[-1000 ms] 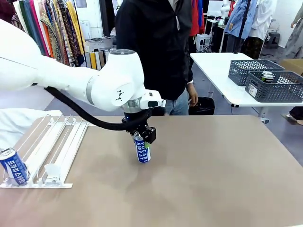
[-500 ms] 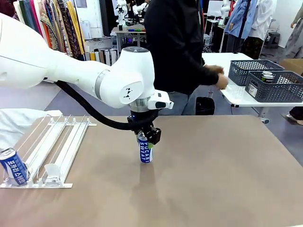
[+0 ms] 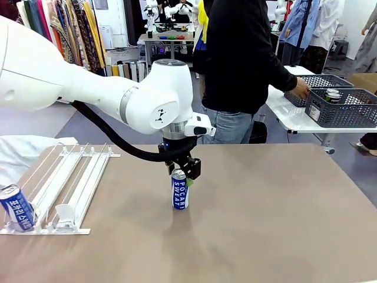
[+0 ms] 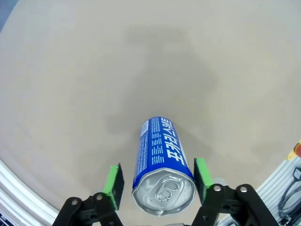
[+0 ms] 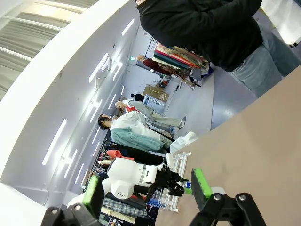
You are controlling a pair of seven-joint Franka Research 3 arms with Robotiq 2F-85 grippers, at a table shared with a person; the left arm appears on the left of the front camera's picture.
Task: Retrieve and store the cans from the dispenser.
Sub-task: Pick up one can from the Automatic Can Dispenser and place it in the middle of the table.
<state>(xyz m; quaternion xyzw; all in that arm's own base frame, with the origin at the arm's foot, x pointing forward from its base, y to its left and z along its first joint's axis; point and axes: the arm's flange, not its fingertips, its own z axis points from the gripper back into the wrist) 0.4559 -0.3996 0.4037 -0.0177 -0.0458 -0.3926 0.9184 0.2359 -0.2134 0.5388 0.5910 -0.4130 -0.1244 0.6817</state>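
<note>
Pocari Sweat can (image 3: 179, 191) upright on table (image 3: 277, 206), near middle, well apart from dispenser (image 3: 76, 177) at left. Left gripper (image 3: 183, 171) straight above it, jaws parted, green pads (image 4: 114, 186) flanking silver top with gap showing; not grasping. Second blue can (image 3: 16, 207) tilted at dispenser's low end. Right gripper (image 5: 148, 188) spread wide, empty. Person (image 3: 247, 59) at far side, hand (image 3: 301, 88) at grey basket (image 3: 324, 82) on side table (image 3: 268, 82).

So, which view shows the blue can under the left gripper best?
The left wrist view: the blue can stands close, silver top and lettering clear, between the left gripper's open pads. The front view shows its upright side; the right wrist view, barely a far speck.
</note>
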